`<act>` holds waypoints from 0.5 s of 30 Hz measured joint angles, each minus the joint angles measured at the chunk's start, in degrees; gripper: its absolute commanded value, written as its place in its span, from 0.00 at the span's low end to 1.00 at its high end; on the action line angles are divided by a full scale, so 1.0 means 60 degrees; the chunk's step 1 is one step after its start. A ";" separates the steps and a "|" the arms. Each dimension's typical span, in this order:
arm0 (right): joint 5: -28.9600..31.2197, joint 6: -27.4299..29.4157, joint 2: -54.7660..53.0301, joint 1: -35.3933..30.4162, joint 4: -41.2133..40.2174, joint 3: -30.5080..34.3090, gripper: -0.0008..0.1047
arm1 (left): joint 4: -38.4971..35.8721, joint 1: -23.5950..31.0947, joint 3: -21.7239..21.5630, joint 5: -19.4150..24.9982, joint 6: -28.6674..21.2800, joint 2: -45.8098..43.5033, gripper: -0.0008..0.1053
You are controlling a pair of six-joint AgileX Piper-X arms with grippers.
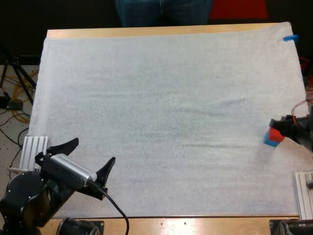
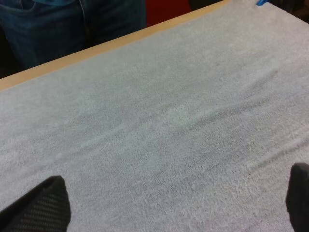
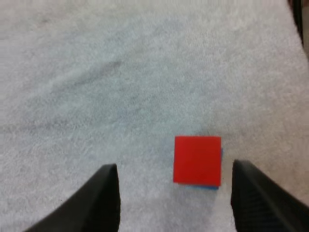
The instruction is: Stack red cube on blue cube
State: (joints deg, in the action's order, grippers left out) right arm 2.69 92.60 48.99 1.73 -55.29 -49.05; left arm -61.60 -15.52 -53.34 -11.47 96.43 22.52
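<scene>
The red cube [image 1: 276,133] sits on top of the blue cube [image 1: 270,141] near the mat's right edge. From above, the red cube [image 3: 197,160] covers nearly all of the blue cube [image 3: 207,186], of which a thin rim shows. My right gripper [image 3: 175,166] is open above the stack, its fingers apart and clear of the cubes. In the high view the right gripper [image 1: 286,128] hovers just right of the stack. Down at the near left corner, my left gripper [image 1: 94,150] is open over bare mat, holding nothing [image 2: 177,174].
A person in jeans [image 1: 164,12] stands beyond the table's far edge, also seen past the wooden edge [image 2: 72,29]. Ribbed metal blocks lie at the mat's near left [image 1: 36,149] and near right [image 1: 304,193]. The white mat [image 1: 161,107] spans the table.
</scene>
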 measured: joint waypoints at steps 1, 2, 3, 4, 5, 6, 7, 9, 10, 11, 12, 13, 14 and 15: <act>0.0000 0.0208 -0.0283 0.0000 -0.0106 0.0000 0.48 | 0.0000 0.0000 0.0000 0.0000 0.0000 0.0000 0.83; 0.0000 0.0510 -0.0575 0.0000 -0.0150 0.0000 0.48 | 0.0000 0.0000 0.0000 0.0000 0.0000 0.0000 0.83; 0.0000 0.0688 -0.0722 0.0000 -0.0160 0.0000 0.48 | 0.0000 0.0000 0.0000 0.0000 0.0000 0.0000 0.83; 0.0000 0.1073 -0.0968 0.0000 -0.0180 0.0000 0.48 | 0.0000 0.0000 0.0000 0.0000 -0.0086 0.0000 0.83; 0.0000 0.1353 -0.1255 0.0000 -0.0175 0.0000 0.48 | 0.0000 0.0000 0.0000 0.0000 -0.0216 0.0000 0.83; 0.0000 0.1504 -0.1401 0.0000 -0.0175 0.0000 0.48 | 0.0000 0.0000 0.0000 0.0000 -0.0261 0.0000 0.83; 0.0000 0.1748 -0.1690 0.0000 -0.0175 0.0000 0.48 | 0.0000 0.0000 0.0000 0.0046 -0.0395 0.0000 0.83; 0.0000 0.1969 -0.2072 0.0000 -0.0199 0.0000 0.48 | 0.0000 0.0000 0.0000 0.0175 -0.0543 0.0000 0.83; 0.0000 0.1996 -0.2354 0.0000 -0.0231 0.0000 0.48 | 0.0000 0.0000 0.0000 0.0301 -0.0586 0.0000 0.83; 0.0000 0.1998 -0.2637 0.0000 -0.0261 0.0000 0.48 | 0.0000 0.0000 0.0000 0.0509 -0.0619 0.0000 0.83; 0.0000 0.2015 -0.2724 0.0000 -0.0293 0.0000 0.48 | 0.0000 0.0000 0.0000 0.0616 -0.0635 0.0000 0.83; 0.0000 0.2048 -0.3006 0.0000 -0.0405 0.0000 0.48 | 0.0000 0.0000 0.0000 0.0910 -0.0652 0.0000 0.83; 0.0000 0.2135 -0.3309 0.0000 -0.0519 0.0000 0.48 | 0.0000 0.0000 0.0000 0.1157 -0.0681 0.0000 0.83; 0.0000 0.2196 -0.3450 0.0000 -0.0567 0.0000 0.48 | 0.0000 0.0000 0.0000 0.1336 -0.0707 0.0000 0.83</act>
State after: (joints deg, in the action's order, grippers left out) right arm 2.69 105.78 28.29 1.73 -58.70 -49.05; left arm -61.60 -15.52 -53.34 -3.46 92.19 22.52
